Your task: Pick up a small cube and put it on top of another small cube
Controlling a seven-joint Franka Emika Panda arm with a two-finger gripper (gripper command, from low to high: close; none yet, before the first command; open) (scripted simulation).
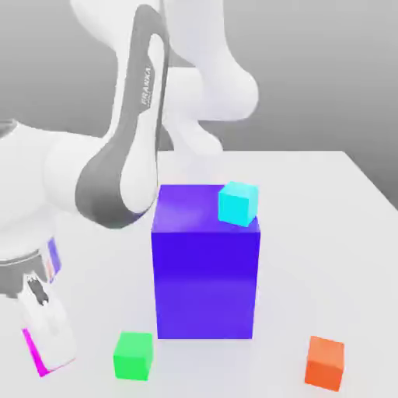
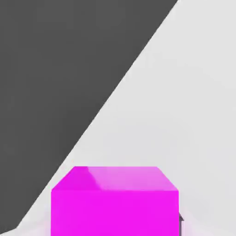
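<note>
While the arm (image 1: 128,148) bends low toward the exterior view's left, we see its gripper (image 1: 48,342) at the table's near left corner, fingers clamped on a magenta cube (image 1: 35,351). We read a sliver of magenta at the white fingers' (image 1: 54,326) lower left edge there, and the hand view gives us the same magenta cube (image 2: 115,203) close up, sitting right at the fingers with white table (image 2: 198,115) and dark background beyond. So the hand is narrow and holding the magenta cube, not the green one.

We find the small bright green cube (image 1: 134,355) resting on the white table (image 1: 326,194), just to the right of the gripper in the exterior view, apart from it and untouched. It sits near the front left corner of the big blue-purple block (image 1: 206,264), not touching the block.

We note the big block stands upright mid-table. A cyan cube (image 1: 238,204) sits on its top face at the right front corner, slightly turned. An orange cube (image 1: 325,362) lies on the table at the exterior view's lower right, well apart from the green cube, with the big block's front between them.

We cannot tell whether the magenta cube is lifted or touching the table.
</note>
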